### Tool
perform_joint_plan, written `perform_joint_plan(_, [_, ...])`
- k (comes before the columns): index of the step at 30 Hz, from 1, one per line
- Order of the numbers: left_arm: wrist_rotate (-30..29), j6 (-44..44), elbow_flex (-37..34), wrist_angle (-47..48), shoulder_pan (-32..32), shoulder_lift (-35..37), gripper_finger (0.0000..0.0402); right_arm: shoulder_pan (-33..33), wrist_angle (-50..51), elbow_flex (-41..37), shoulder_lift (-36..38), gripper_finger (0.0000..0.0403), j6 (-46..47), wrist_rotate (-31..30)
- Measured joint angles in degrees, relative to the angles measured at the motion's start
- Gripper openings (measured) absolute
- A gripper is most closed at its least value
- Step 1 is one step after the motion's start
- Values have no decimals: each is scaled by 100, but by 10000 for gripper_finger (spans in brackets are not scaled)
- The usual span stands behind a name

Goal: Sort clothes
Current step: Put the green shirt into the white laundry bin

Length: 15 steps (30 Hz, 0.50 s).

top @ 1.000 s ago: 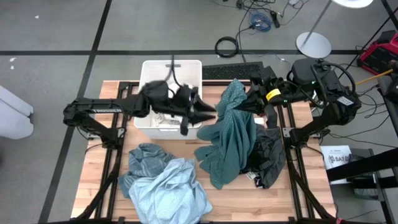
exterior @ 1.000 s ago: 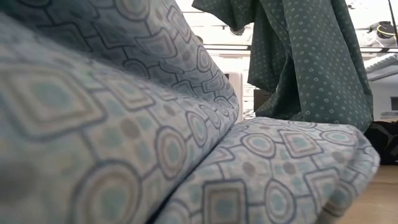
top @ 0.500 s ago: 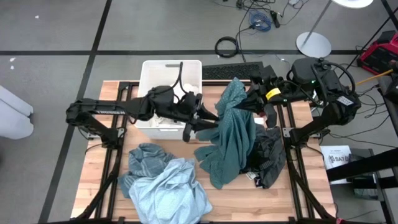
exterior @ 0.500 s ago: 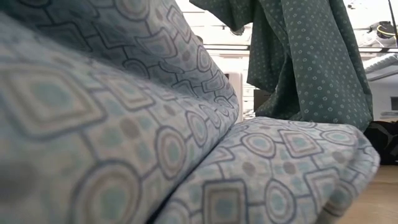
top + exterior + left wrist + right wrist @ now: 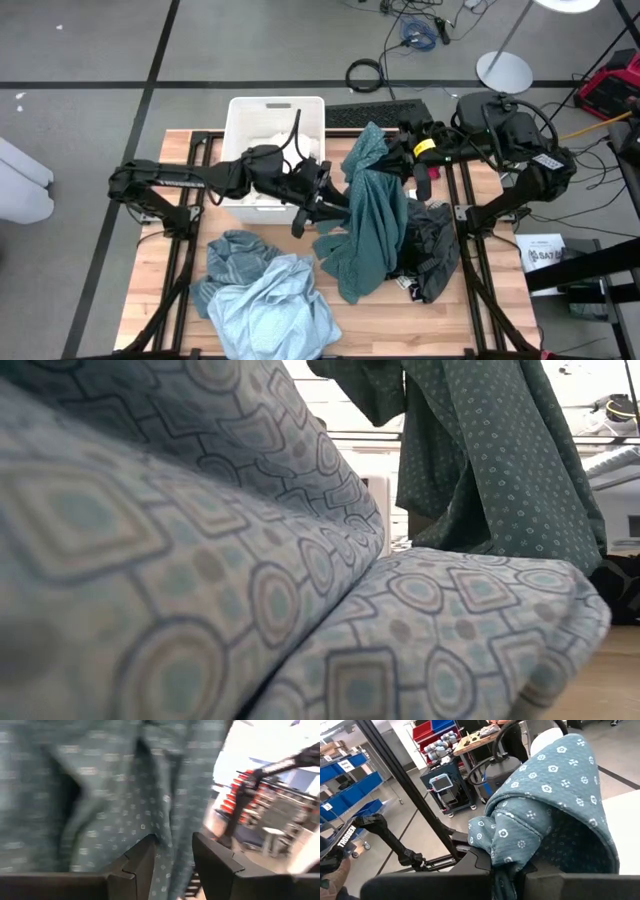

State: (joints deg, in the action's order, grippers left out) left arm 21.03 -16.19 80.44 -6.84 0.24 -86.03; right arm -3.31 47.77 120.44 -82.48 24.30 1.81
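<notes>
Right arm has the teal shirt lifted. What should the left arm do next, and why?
Probably ease the left gripper forward and close. Its fingers stand open at the teal dotted shirt, which hangs from the right gripper, shut on it.

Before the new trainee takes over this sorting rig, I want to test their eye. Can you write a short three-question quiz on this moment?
1. True or false: the right end effector is shut on the teal shirt.
2. Which end effector is open? A. left B. right
3. Fill in: the white bin stands at the table's ___ edge in the high view.

Key: 1 true; 2 A; 3 far.
</notes>
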Motion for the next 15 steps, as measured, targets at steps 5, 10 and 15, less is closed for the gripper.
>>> perform_joint_plan(5, [-474,5,0,25,47,-31,96,-2,-2,0,-33,9,16,40])
perform_joint_plan(10, [-260,5,0,7,89,-18,11,-4,13,0,-30,9,57,151])
perform_joint_plan(15, [-8,7,141,-48,88,148,5,-4,152,0,90,9,15,149])
